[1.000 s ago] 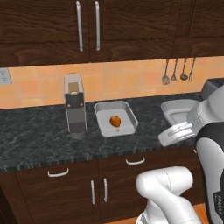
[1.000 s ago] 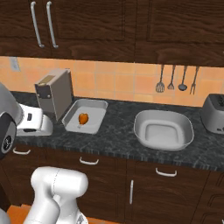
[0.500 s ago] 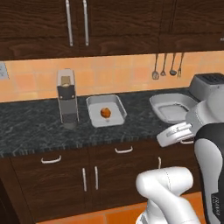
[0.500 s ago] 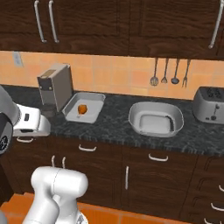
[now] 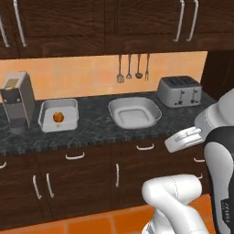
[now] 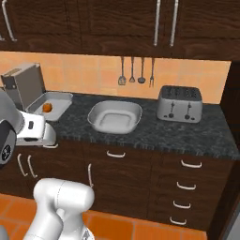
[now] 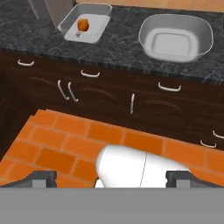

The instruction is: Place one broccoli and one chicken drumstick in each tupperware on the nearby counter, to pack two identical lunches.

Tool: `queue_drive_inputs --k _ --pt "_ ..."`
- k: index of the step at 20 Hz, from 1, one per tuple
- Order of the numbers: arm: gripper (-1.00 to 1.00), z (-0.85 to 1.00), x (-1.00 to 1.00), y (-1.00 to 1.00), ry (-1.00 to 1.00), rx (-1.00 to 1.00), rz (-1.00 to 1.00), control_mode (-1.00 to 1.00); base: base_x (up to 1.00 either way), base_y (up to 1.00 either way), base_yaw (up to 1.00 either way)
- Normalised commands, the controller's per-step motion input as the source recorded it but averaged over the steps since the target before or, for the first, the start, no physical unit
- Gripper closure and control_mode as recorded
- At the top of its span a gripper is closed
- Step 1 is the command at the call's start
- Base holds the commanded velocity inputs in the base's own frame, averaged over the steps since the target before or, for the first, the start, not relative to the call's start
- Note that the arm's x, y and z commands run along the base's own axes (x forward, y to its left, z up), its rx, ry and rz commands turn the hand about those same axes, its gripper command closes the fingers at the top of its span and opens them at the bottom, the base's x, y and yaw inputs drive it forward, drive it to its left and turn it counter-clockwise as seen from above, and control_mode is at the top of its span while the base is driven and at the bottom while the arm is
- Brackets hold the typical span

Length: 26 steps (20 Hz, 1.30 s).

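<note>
A grey appliance [image 5: 17,103] is seen at the left end of the counter [image 5: 91,130], just beside the squarish tupperware [image 5: 58,114]. One chicken drumstick [image 5: 58,117] lies inside this tub. Near the counter's middle, the wider tupperware [image 5: 135,112] with rounded corners is set apart from the first and holds nothing. Utensils [image 5: 129,68] hang on the orange wall tiles above it. A silver toaster [image 5: 179,90] stands at the right, near the wider tub. The gripper [image 7: 111,178] is held spread wide over the orange floor tiles [image 7: 57,144], in front of the cabinets [image 7: 109,103], with nothing between its fingertips.
</note>
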Motion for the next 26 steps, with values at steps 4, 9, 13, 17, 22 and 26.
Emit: queue_drive_inputs --k 4,9,13,17,22,26 --pt "-1.00 0.00 0.00 0.00 0.00 0.00 0.00 1.00 -0.15 -1.00 0.03" --pt "-1.00 0.00 0.00 0.00 0.00 0.00 0.00 1.00 0.07 -1.00 0.00" --pt "-1.00 0.00 0.00 0.00 0.00 0.00 0.00 1.00 0.00 -1.00 0.00" --pt "-1.00 0.00 0.00 0.00 0.00 0.00 0.00 1.00 0.08 -1.00 0.01" --pt "-1.00 0.00 0.00 0.00 0.00 0.00 0.00 1.00 0.13 -0.98 0.05" --pt "-1.00 0.00 0.00 0.00 0.00 0.00 0.00 1.00 0.10 -0.83 0.07"
